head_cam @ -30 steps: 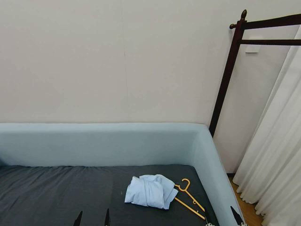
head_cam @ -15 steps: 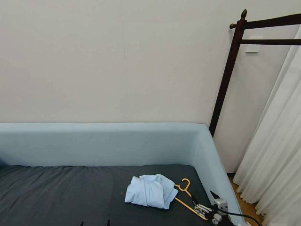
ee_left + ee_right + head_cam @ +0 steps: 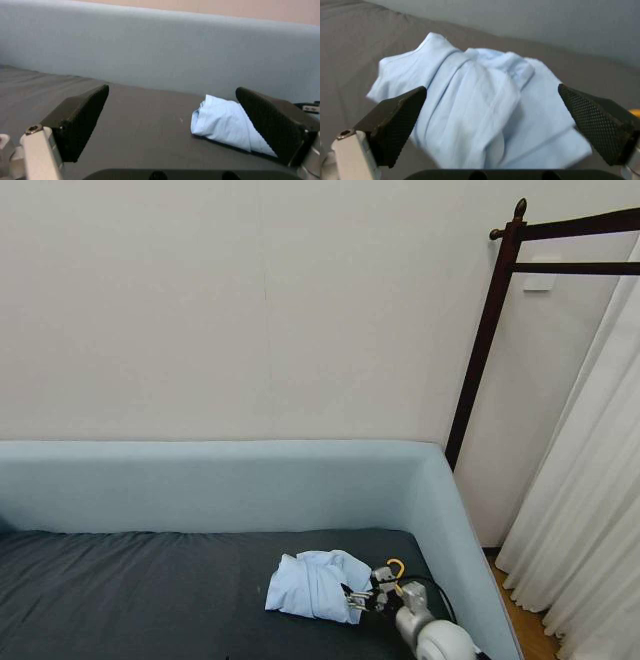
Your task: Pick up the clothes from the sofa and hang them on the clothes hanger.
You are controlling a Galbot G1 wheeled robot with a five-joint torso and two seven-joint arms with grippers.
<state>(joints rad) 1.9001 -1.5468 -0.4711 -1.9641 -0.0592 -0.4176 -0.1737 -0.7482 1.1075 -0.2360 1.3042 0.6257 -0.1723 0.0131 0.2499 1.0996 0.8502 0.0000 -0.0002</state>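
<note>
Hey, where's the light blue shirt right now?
In the head view, the light blue shirt lies crumpled on the dark sofa seat near its right end, just left of the orange hanger, with the open right gripper at its right edge.

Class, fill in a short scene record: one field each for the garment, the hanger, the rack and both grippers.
garment: light blue shirt, crumpled on the sofa seat
hanger: orange hanger beside the shirt, partly hidden
rack: dark wooden rack past the sofa's right end
right gripper: open, at the shirt's edge
left gripper: open, low over the seat, apart from the shirt
</note>
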